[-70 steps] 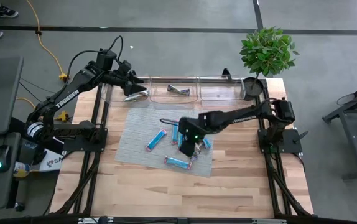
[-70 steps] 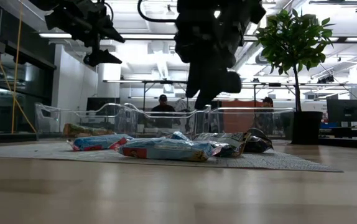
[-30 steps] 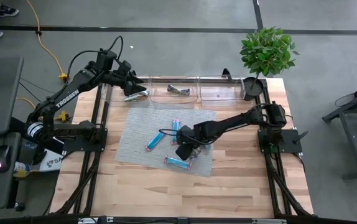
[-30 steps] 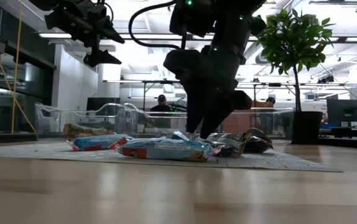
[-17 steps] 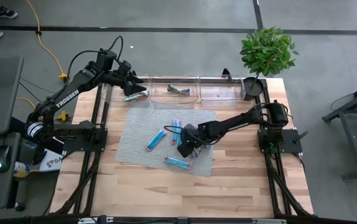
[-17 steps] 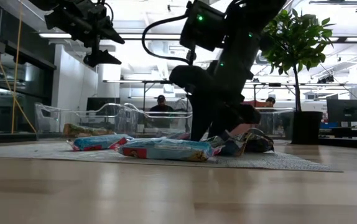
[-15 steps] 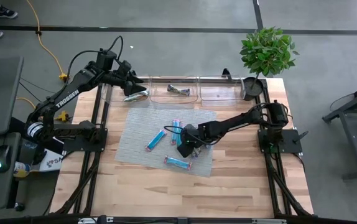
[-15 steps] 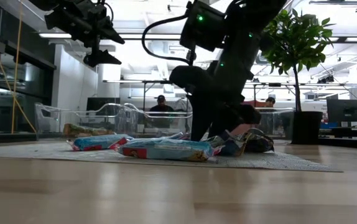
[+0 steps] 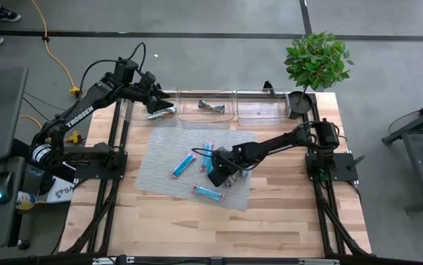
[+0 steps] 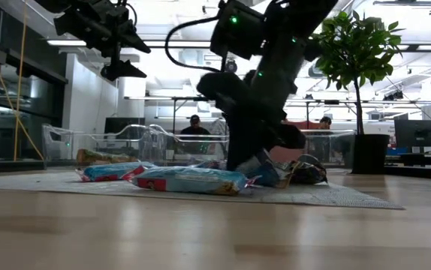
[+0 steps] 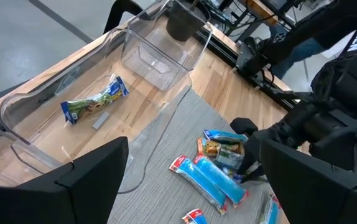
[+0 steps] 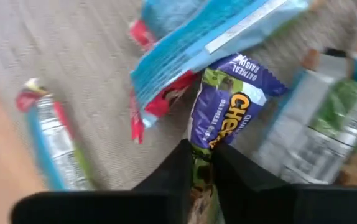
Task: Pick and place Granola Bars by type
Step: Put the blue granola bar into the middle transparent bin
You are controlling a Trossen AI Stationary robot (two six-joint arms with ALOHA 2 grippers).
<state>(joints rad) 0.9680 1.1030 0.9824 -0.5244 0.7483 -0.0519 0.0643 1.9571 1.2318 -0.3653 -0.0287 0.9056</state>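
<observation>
- High view: your right gripper [image 9: 221, 174] is down in the cluster of granola bars [image 9: 213, 163] on the grey mat [image 9: 160, 158], which lies on the wooden table [image 9: 285, 213]. You see blue bars with pink-red ends scattered across the mat, one lying apart nearer the table's front edge. Your left gripper [image 9: 161, 110] waits spread wide over the left one of the clear bins [image 9: 219, 107] at the far edge; a bar already lies in that bin and another in the middle one.
- Low view: the bars lie flat and thin on the mat, puffy in crinkled foil. Judge them light and slippery; a wrapper will likely slide or fold before the bar lifts, so take each across its narrow width near the middle, not by a flimsy crimped end.
- Left wrist view: you look past the spread fingers at a blue bar with yellow-green print [image 11: 94, 102] in the bin, and at the pile beyond with the right arm over it.
- Right wrist view: your right fingers are pressed together across the middle of a purple-blue bar with yellow lettering [image 12: 228, 115], which lies against a bright blue bar [image 12: 203, 40]. That grip is across the bar's body; expect the wrapper to stretch and the bright blue bar to drag along.
</observation>
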